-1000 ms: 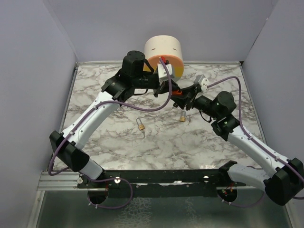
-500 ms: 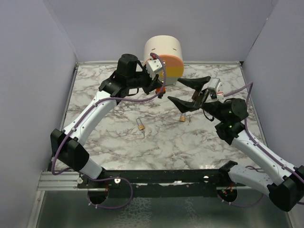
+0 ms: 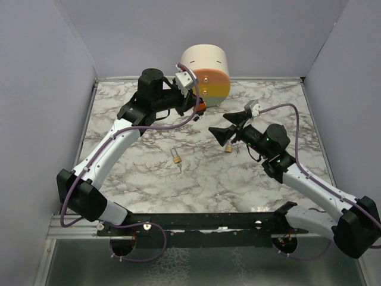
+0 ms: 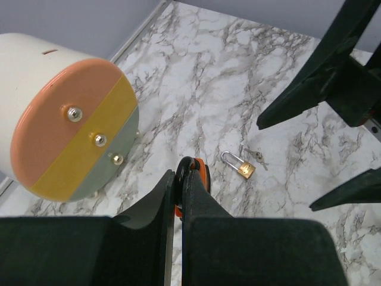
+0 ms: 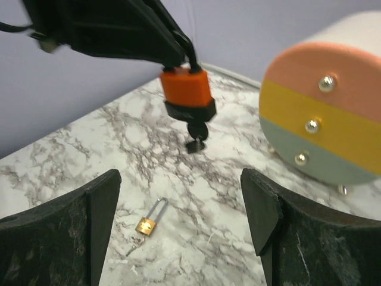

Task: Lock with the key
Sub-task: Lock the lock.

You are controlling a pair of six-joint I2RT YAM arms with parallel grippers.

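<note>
Right claw (image 5: 178, 182) spread, off the key (image 5: 196, 142) — seated in the orange padlock (image 5: 187, 89) pinched by left claw (image 4: 186, 170); turn unconfirmed.

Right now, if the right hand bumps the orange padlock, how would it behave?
Gripped only at its top by the left hand, the orange padlock would probably pivot or swing. The key under it looks small, so it may wobble.
</note>
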